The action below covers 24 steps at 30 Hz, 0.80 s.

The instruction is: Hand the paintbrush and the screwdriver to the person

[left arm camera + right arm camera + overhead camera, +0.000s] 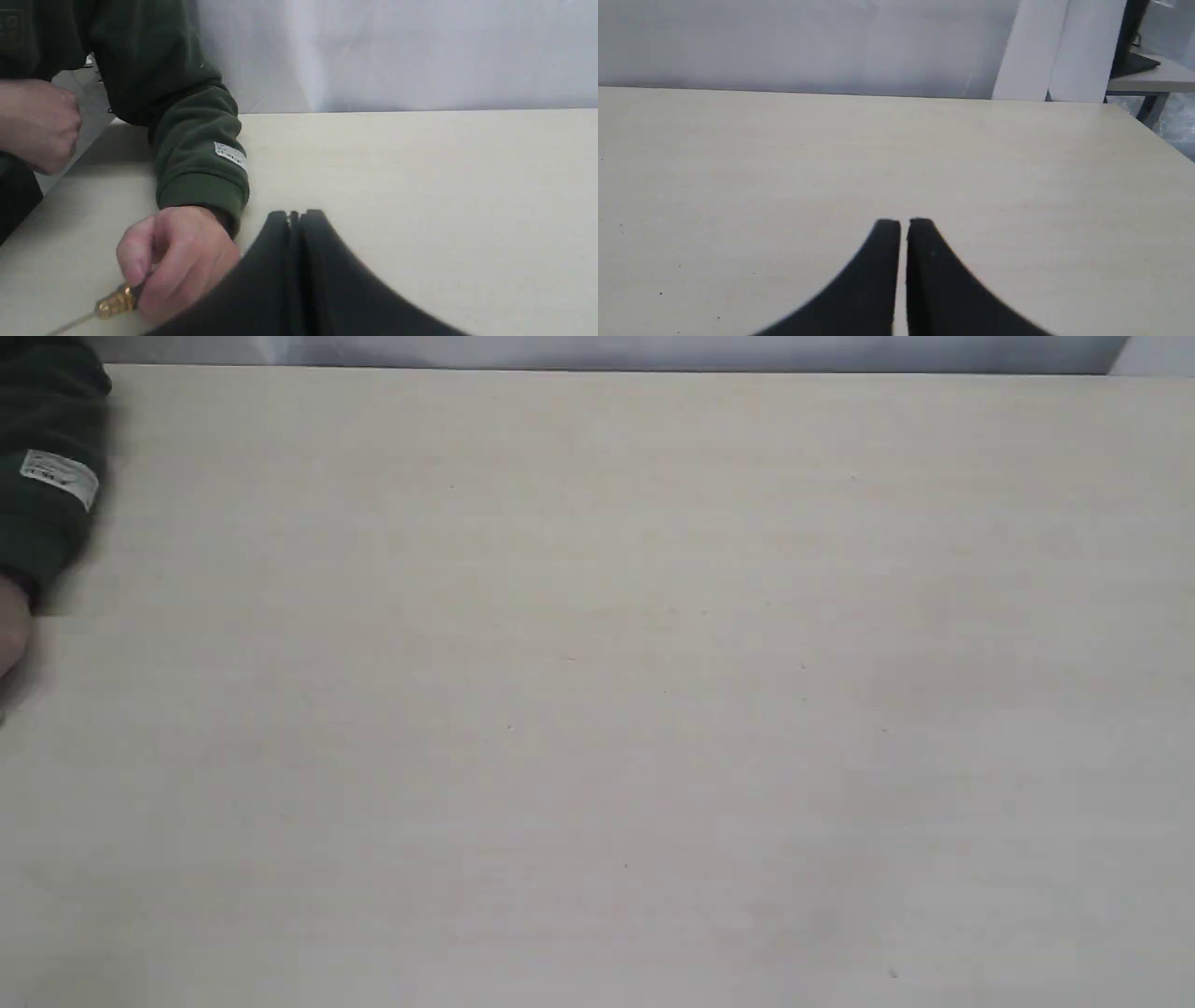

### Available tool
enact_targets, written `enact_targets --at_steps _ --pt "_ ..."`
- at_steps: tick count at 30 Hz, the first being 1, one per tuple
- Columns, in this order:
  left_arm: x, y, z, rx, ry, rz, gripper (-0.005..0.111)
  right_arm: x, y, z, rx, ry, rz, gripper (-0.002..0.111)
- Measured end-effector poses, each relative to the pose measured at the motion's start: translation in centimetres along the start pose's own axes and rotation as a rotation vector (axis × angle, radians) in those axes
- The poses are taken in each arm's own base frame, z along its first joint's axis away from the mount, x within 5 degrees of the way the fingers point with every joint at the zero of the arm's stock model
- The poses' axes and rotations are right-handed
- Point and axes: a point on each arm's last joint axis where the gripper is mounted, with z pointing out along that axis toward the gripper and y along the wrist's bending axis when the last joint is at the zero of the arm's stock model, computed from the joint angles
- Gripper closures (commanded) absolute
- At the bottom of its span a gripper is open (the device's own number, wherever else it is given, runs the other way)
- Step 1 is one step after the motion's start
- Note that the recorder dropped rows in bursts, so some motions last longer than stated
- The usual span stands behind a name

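Observation:
The person (196, 154) in a dark green sleeve with a small white label rests a bare hand (177, 256) on the table and holds the screwdriver (114, 303) by its black handle, the gold collar and thin shaft sticking out of the fist. My left gripper (295, 215) is shut and empty just beside that hand. My right gripper (901, 224) is shut over bare tabletop with nothing in it. In the exterior view only the sleeve (47, 476) and part of the hand show at the left edge; neither gripper appears there. The paintbrush is out of view.
The pale wooden table (607, 663) fills the exterior view. The person's other hand (37, 121) is clenched beyond the table's edge. A white panel (1055, 51) and a grey desk (1148, 74) stand past the table's far corner.

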Motion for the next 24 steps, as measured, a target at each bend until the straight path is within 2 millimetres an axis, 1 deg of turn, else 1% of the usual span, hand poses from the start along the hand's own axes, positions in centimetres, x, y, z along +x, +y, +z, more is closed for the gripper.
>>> enact_targets --at_steps 8,24 --pt "0.0 0.0 0.0 0.0 0.0 0.0 0.107 0.1 0.18 0.0 -0.02 0.011 -0.048 0.104" --pt "0.0 0.0 0.0 0.0 0.0 0.0 0.107 0.37 0.18 -0.01 -0.021 0.041 -0.046 0.104"
